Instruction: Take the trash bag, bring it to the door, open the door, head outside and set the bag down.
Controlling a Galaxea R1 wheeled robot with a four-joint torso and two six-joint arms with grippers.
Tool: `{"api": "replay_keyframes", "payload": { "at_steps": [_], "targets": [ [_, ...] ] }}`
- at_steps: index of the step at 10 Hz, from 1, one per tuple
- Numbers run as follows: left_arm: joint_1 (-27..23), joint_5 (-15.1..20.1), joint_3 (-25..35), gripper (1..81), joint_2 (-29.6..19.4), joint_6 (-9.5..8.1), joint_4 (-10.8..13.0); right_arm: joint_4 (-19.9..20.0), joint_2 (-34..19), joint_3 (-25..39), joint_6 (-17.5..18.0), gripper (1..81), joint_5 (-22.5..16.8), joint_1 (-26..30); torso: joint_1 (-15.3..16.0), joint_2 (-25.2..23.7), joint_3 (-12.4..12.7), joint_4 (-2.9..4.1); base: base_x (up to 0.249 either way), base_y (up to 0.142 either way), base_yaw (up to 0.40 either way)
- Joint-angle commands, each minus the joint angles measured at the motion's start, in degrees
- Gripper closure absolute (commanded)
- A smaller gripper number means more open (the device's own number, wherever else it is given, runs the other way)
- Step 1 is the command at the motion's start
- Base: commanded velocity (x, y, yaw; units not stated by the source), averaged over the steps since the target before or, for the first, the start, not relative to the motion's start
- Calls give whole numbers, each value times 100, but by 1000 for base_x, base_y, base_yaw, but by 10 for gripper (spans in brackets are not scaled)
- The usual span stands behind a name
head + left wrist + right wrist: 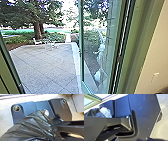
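Observation:
The black trash bag (31, 126) hangs in creased folds that gather at my left gripper (53, 139), which is shut on it. Part of the same dark bag (94, 112), with a pale patch beside it, shows past the robot's base in the right wrist view. Two dark fingertips of my right gripper (132, 139) stand apart, with no bag between them. In the head view the green-framed glass door (96, 50) stands open on the right side of the doorway.
Beyond the doorway lies a paved yard (47, 67). Pale outdoor chairs (53, 45) stand farther out, near a large tree (38, 30) and low shrubs. A green door frame (143, 47) and a cream wall (153, 62) are close on the right.

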Motion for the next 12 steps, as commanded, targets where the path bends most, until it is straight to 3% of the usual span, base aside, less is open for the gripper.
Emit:
{"api": "replay_keyframes", "payload": {
  "at_steps": [1, 5, 12],
  "targets": [
    [-281, 326, 25, 811, -12, 26, -10, -65, 103, 70, -62, 10, -377, 249, 0, 0, 0, 0, 0, 0, 0],
    [-281, 318, 25, 811, -21, 17, -36, -56, 112, 96, -62, 10, -368, 222, 0, 0, 0, 0, 0, 0, 0],
    [-281, 326, 25, 811, -30, 17, -54, -56, 112, 79, -62, 10, -368, 152, -11, -9, 2, 0, 97, 0, 0]
  ]
}}
